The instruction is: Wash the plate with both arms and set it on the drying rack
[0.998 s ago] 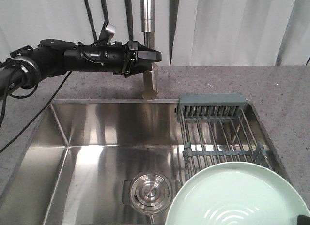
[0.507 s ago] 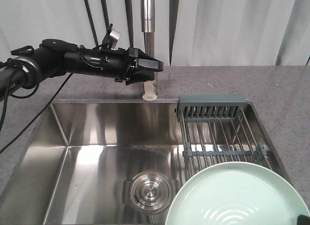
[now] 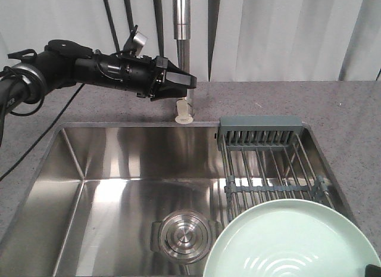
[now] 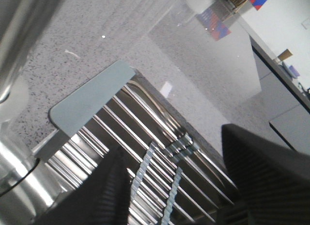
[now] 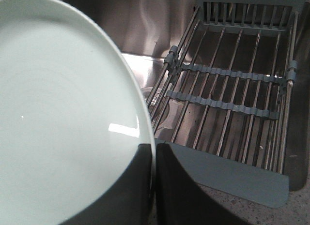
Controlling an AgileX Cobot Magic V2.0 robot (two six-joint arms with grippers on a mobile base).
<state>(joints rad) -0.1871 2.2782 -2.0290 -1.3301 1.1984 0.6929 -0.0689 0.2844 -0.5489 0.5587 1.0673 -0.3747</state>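
The pale mint-green plate [image 3: 292,244] hangs at the sink's front right, partly over the drying rack [image 3: 268,164]. In the right wrist view my right gripper [image 5: 154,184] is shut on the plate [image 5: 63,104], its rim pinched between the two dark fingers. Only a black tip of that gripper [image 3: 374,270] shows in the front view. My left arm reaches in from the left above the counter, and its gripper [image 3: 181,80] is beside the faucet stem [image 3: 181,27]. In the left wrist view that gripper [image 4: 179,186] is open, with the rack [image 4: 145,138] and counter below it.
The steel sink [image 3: 119,170] has a round drain [image 3: 184,235] at the front middle. Grey speckled counter [image 3: 333,104] surrounds it, with a white curtain behind. The rack [image 5: 227,89] spans the sink's right side. Cables hang behind the left arm.
My left gripper has shifted a little and is still near the faucet's base. The plate and right gripper have not moved.
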